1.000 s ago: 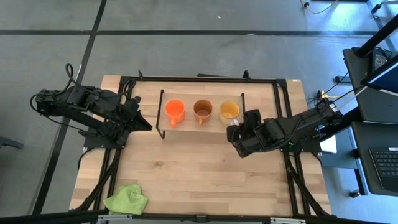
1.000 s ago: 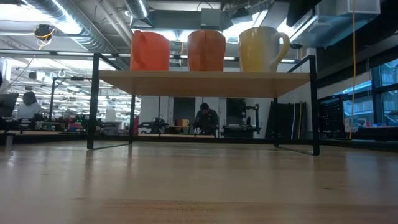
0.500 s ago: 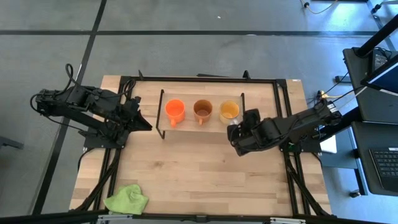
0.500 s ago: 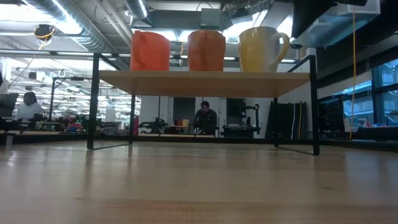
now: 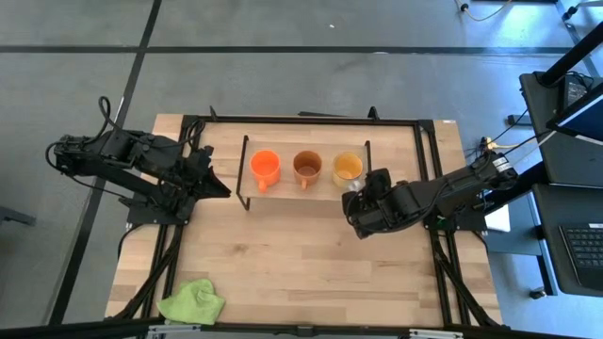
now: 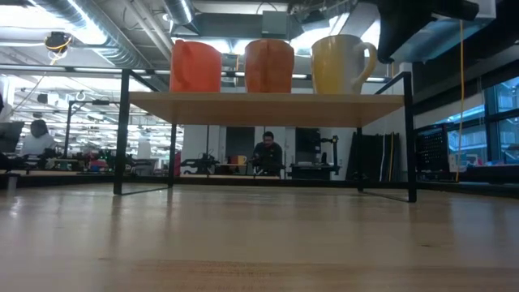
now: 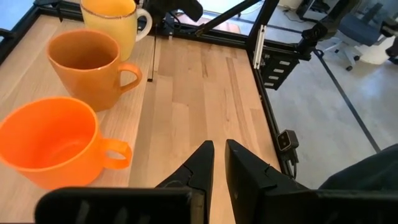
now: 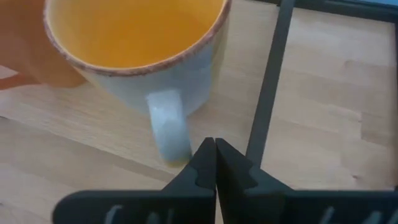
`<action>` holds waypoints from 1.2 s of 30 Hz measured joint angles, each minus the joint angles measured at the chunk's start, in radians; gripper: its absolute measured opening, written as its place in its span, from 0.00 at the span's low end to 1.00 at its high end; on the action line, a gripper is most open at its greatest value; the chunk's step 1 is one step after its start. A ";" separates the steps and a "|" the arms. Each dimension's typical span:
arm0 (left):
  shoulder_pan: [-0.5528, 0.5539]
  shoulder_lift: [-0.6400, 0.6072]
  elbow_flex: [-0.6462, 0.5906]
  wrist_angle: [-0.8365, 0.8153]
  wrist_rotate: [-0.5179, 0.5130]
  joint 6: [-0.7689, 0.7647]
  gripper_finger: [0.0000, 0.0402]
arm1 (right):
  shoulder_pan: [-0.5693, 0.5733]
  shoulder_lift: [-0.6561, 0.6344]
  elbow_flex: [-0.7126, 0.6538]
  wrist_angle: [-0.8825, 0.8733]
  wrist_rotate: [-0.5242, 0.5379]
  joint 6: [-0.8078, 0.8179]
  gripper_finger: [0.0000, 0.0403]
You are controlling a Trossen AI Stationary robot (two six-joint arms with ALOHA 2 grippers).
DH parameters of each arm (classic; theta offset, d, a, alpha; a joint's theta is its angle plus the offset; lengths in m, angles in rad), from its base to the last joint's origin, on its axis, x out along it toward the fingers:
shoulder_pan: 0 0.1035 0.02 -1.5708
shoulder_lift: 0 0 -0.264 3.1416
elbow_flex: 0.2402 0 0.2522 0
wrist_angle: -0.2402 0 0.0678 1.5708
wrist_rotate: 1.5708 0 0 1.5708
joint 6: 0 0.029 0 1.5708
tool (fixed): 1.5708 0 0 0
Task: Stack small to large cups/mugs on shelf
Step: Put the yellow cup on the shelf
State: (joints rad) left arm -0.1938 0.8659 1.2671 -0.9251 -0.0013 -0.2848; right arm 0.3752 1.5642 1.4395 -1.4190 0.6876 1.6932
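Note:
Three mugs stand upright in a row on the light-wood shelf (image 5: 283, 187): the bright orange mug (image 5: 265, 168), the brown mug (image 5: 307, 167) and the yellow mug (image 5: 348, 169) with a white handle (image 8: 168, 134). In the low view they are the orange mug (image 6: 195, 66), the brown mug (image 6: 268, 66) and the yellow mug (image 6: 339, 65), resting by their bases on the board (image 6: 263, 108). My right gripper (image 5: 350, 201) is shut, just near-right of the yellow mug, its tips (image 8: 214, 149) beside the handle. My left gripper (image 5: 224, 191) is shut and empty left of the shelf. My right gripper's shut fingertips (image 8: 204, 155) stand right beside the lower end of the yellow mug's white handle (image 8: 177, 152), coming from the table's near right side. I cannot tell whether they touch it. The mug stands upright on the shelf.
The shelf's black wire legs (image 8: 267, 93) stand beside my right gripper. A lime-green cloth (image 5: 193, 301) lies at the table's near left corner. Bare wood tabletop (image 5: 301, 254) spreads in front of the shelf. A person sits far behind the table (image 6: 268, 154).
My right gripper has shifted slightly toward the table's left, staying shut beside the yellow mug's handle. The mugs have stayed in place.

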 joint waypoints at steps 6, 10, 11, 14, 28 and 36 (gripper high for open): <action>0.002 0.000 0.000 0.001 0.000 -0.001 0.09 | 0.000 0.000 -0.005 0.029 0.001 -0.012 0.00; 0.020 0.000 0.000 0.001 0.000 -0.002 0.09 | 0.000 0.000 -0.005 0.068 0.001 -0.051 0.00; 0.025 0.000 0.000 0.001 0.000 -0.003 0.09 | 0.000 0.000 -0.005 0.078 0.002 -0.053 0.00; 0.038 0.000 0.000 0.001 0.002 -0.004 0.09 | 0.000 0.000 -0.005 0.090 0.020 -0.054 0.00; 0.067 0.017 0.000 -0.002 0.047 -0.004 0.09 | 0.000 0.000 -0.005 0.158 0.031 -0.106 0.00; 0.067 0.031 0.000 -0.001 0.048 -0.004 0.09 | 0.000 0.000 -0.005 0.160 0.038 -0.108 0.00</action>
State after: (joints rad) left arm -0.1265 0.8967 1.2671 -0.9264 0.0471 -0.2886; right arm 0.3752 1.5642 1.4345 -1.2591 0.7254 1.5854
